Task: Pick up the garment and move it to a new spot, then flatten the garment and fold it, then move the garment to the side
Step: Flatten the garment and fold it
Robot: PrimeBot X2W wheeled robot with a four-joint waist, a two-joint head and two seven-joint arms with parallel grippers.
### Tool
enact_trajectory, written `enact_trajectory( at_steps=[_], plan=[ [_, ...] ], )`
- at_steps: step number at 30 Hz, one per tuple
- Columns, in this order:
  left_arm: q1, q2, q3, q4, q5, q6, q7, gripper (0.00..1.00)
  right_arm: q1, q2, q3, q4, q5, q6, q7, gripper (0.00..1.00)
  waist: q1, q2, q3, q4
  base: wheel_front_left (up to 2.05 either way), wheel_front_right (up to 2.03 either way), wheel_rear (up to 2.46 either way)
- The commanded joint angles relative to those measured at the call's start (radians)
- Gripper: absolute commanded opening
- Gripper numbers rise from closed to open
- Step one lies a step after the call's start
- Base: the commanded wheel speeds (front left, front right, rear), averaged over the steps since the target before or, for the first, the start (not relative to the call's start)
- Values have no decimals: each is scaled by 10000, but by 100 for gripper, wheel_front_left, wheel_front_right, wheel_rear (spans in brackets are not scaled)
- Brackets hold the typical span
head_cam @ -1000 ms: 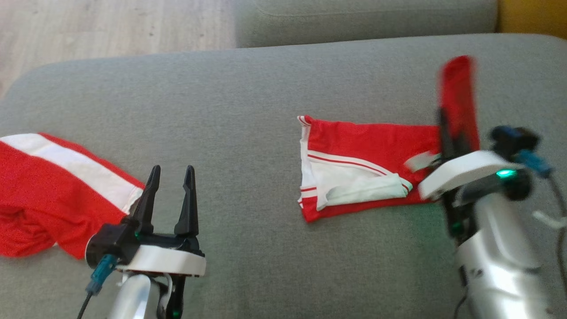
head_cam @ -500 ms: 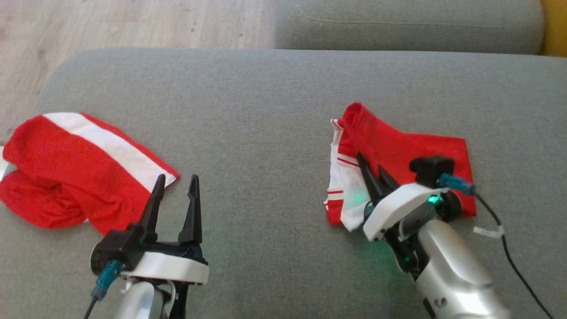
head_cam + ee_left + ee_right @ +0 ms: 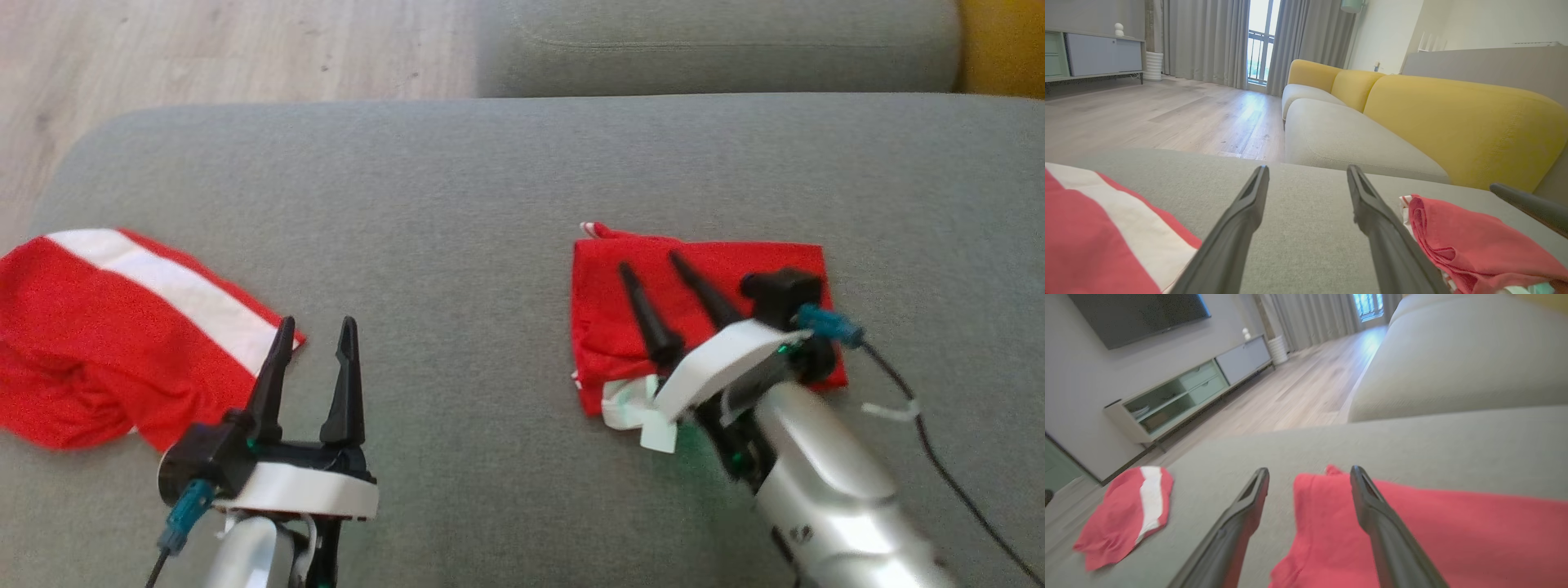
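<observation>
Head camera downward, wrist cameras low over shared cushion (image 3: 457,204)

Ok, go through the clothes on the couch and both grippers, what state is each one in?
folded red garment: folded to a rectangle, lying on the cushion, white trim poking out at the near edge.
striped red garment: unfolded, rumpled, lying at the cushion's left end.
left gripper: open, holding nothing.
right gripper: open, fingers over the folded red garment, gripping nothing.

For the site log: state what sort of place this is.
Most likely a home living room: a yellow-backed sofa, a wall-mounted TV above a low cabinet, and floor-length curtains.
</observation>
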Motion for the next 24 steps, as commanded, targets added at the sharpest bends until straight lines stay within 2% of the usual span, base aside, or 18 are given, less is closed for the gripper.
enact_trajectory(
  at_steps=[1, 3, 6, 11, 17, 21, 24],
  plan=[
    [-199, 13, 377, -409, 24, 16, -93, 100, -378, 70, -125, -195, -249, 67, -217, 100, 0, 0, -50, -181, 0, 0, 0],
    [-206, 11, 360, -557, 23, 16, -93, 100, -425, 70, -750, -60, -849, 67, -454, 100, 0, 0, -75, -339, 0, 0, 0],
    [-220, 8, 377, -778, 17, 16, -93, 100, -378, 33, -1944, -17, -2400, 67, -776, 100, 0, 0, -100, -549, 0, 0, 0],
    [-207, 4, 285, -1087, 14, 15, -93, 100, 532, -161, -3928, -1030, -4283, 67, -1011, 100, 0, 0, -130, -778, 0, 0, 0],
    [-44, 3, 332, -1267, 43, 15, -93, 100, 2012, -18, -5507, -2703, -4983, 67, -1072, 100, 0, 0, -132, -978, 0, 0, 0],
    [27, 2, 345, -1289, 53, 15, -93, 100, 2709, 55, -5972, -3502, -4999, 67, -1086, 100, 0, 0, -95, -1044, 0, 0, 0],
    [42, 2, 357, -1294, 68, 15, -93, 100, 3006, 64, -5981, -3730, -4600, 67, -1091, 100, 0, 0, -75, -1071, 0, 0, 0]
  ],
)
